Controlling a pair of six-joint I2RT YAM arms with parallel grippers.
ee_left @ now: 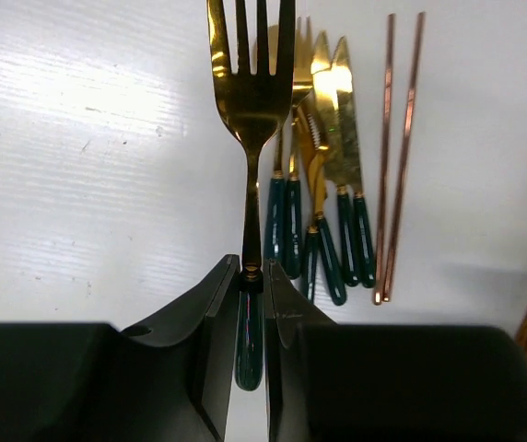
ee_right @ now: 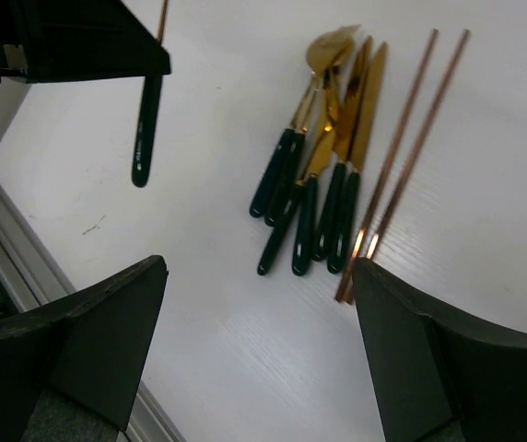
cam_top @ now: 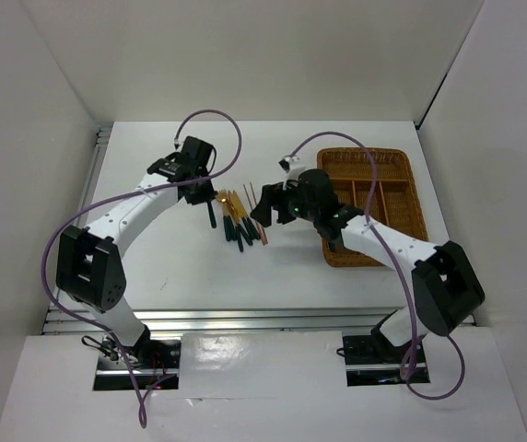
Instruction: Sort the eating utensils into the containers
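My left gripper [cam_top: 210,204] [ee_left: 252,295] is shut on the dark green handle of a gold-headed fork [ee_left: 251,101], held above the table just left of the pile. The fork's handle also shows in the right wrist view [ee_right: 144,129], hanging free. The remaining utensils [cam_top: 236,221] [ee_left: 323,212] [ee_right: 314,198] lie bunched on the white table, with two brown chopsticks [cam_top: 254,219] [ee_left: 397,157] [ee_right: 402,166] along their right side. My right gripper [cam_top: 268,212] [ee_right: 259,276] is open and empty, hovering just right of the pile. The wicker tray [cam_top: 388,152] lies at the right.
White walls enclose the table on three sides. A metal rail runs along the left and front edges [cam_top: 245,318]. Purple cables loop above both arms. My right arm lies across the tray's front part.
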